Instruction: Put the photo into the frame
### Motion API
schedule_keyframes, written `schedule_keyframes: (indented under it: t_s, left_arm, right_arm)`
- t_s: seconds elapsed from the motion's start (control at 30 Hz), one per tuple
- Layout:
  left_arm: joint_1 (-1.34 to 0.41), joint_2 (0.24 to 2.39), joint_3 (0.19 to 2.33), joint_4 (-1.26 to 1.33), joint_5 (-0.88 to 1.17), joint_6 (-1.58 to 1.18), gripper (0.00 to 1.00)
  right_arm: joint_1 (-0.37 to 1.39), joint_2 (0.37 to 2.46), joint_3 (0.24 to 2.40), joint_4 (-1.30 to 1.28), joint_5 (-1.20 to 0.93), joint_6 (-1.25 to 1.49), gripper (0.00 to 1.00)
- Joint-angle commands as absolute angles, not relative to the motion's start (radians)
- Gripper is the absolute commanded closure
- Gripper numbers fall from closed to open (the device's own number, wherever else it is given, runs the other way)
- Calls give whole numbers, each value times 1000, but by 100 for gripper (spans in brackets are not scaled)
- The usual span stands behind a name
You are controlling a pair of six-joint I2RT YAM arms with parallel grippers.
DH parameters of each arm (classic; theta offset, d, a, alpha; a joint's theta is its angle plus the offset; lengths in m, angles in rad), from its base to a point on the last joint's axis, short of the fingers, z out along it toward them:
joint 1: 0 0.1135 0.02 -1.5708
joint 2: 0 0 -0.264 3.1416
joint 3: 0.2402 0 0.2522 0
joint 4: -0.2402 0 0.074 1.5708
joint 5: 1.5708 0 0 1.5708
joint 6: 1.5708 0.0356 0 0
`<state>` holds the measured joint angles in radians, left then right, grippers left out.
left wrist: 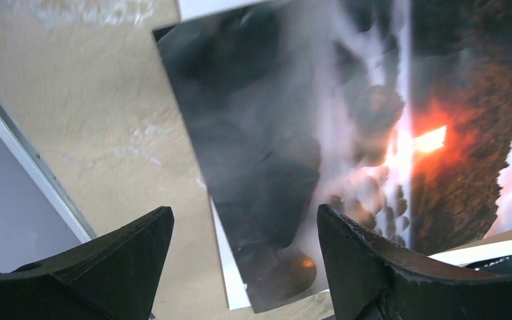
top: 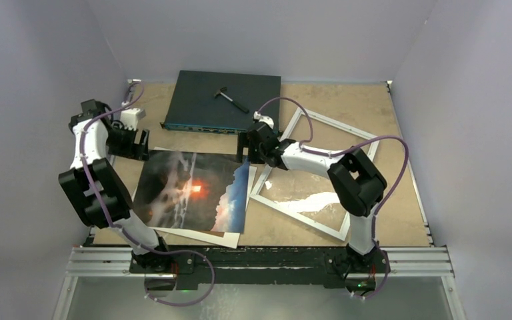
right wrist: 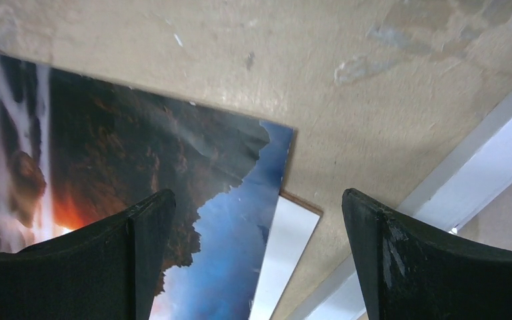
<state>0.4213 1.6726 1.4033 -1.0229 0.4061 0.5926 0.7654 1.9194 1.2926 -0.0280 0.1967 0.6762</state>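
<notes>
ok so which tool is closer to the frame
Right. The right tool hangs open just beside the frame, by the far right corner of the photo. The left tool is open at the photo's far left corner, the whole photo between it and the frame.

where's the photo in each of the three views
top external: the photo lies left of centre, just left of the frame.
left wrist: the photo fills the centre and right, tilted.
right wrist: the photo takes the left and lower centre, its blue edge rightmost.
shared landmark: the orange-red glow, seen in all three.
</notes>
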Motion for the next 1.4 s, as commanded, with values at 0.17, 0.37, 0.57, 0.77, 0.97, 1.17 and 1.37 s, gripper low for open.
schedule_keyframes:
  t_s: [0.17,0.37,0.57,0.77,0.97,1.17,1.37]
  left_arm:
    - [512,1654,1342,-1005,434,677,22]
    - [516,1651,1271,-947,382,700,21]
    - [522,1633,1165,-736,275,652,24]
    - [521,1691,1129,-670,197,641,28]
    - [522,1698,1081,-628,215,643,29]
    - [521,1703,1019,-527,180,628,32]
    - [522,1722,979,-491,180,627,32]
  right_arm:
    - [779,1864,1220,-77,194,722,3]
    - [780,1872,1199,-109,191,703,2]
    - [783,1940,1288,-140,221,717,2]
    - [783,1966,1320,-190,205,733,2]
    - [788,1975,1320,-230,164,775,4]
    - [790,2002,1377,-279,128,778,4]
    - [790,2028,1399,-280,93,789,4]
